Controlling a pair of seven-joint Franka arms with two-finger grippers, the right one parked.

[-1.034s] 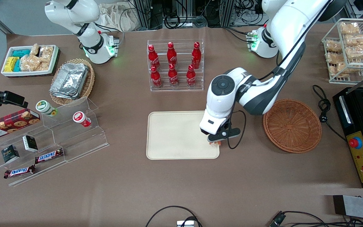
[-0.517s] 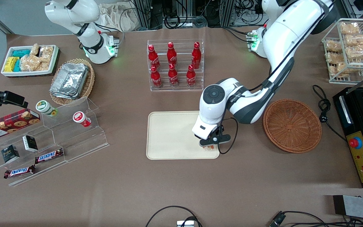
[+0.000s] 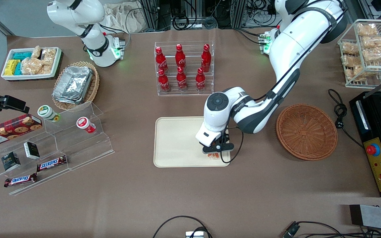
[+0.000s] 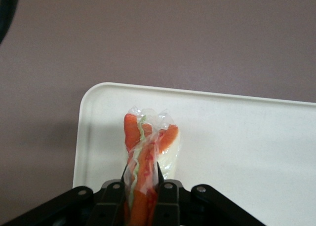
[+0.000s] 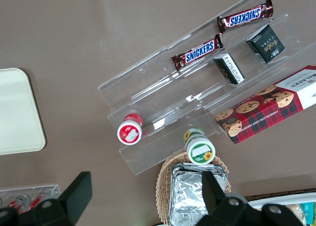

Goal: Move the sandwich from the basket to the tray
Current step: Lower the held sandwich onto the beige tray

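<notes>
Your gripper (image 3: 214, 152) pinches the wrapped sandwich (image 4: 145, 157) above the cream tray (image 3: 177, 142), at its corner nearest the empty wicker basket (image 3: 306, 131).

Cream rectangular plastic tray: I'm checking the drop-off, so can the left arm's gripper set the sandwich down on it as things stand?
Probably yes: the gripper, shut on the sandwich, hangs over bare cream rectangular plastic tray, nothing beneath.
</notes>
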